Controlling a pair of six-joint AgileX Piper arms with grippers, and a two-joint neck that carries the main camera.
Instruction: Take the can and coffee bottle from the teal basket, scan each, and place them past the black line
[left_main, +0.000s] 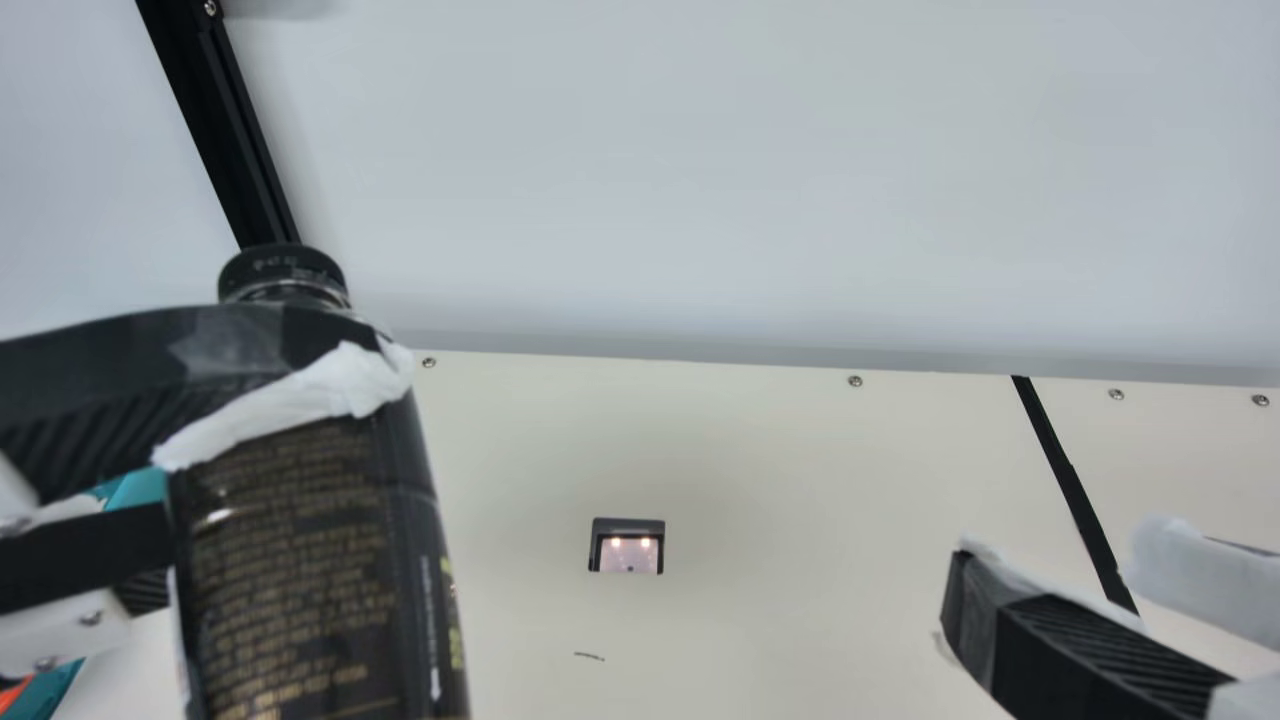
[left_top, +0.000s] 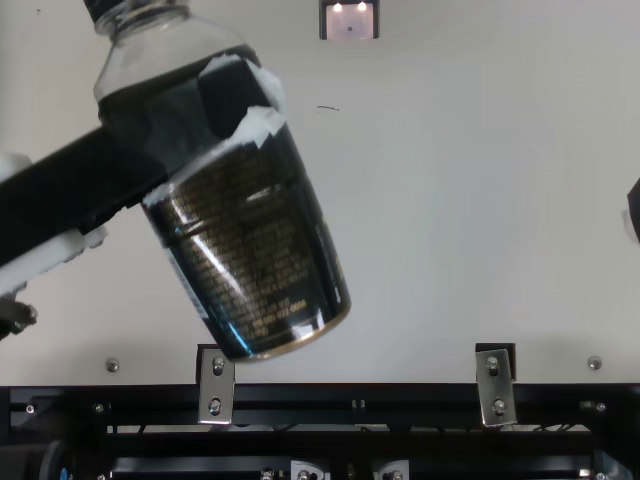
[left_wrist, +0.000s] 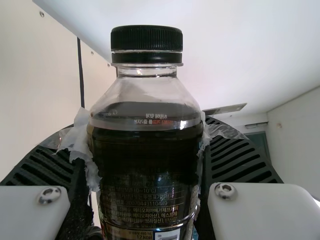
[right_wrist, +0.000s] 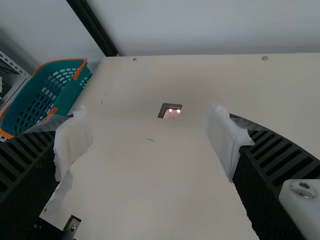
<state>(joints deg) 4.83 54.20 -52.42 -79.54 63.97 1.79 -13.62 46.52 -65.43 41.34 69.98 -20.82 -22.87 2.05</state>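
Observation:
My left gripper (left_main: 290, 400) is shut on the coffee bottle (left_main: 300, 580), raised at the main view's left. The top view has the bottle (left_top: 250, 260) tilted above the table, with the left gripper (left_top: 200, 130) around its upper part. In the left wrist view the black-capped bottle (left_wrist: 145, 150) stands between the two fingers of the left gripper (left_wrist: 145, 145). At the main view's lower right, my right gripper (left_main: 1050, 590) is open, with nothing between its fingers; the right wrist view shows the same gripper (right_wrist: 150, 145). The teal basket (right_wrist: 45, 95) appears in the right wrist view. The scanner (left_main: 628, 548) glows.
On the right half of the table (left_main: 760, 480), the black line (left_main: 1070, 480) runs toward the back edge. A grey-white wall (left_main: 760, 180) rises behind the table. Metal brackets (left_top: 216, 385) sit along the near edge in the top view.

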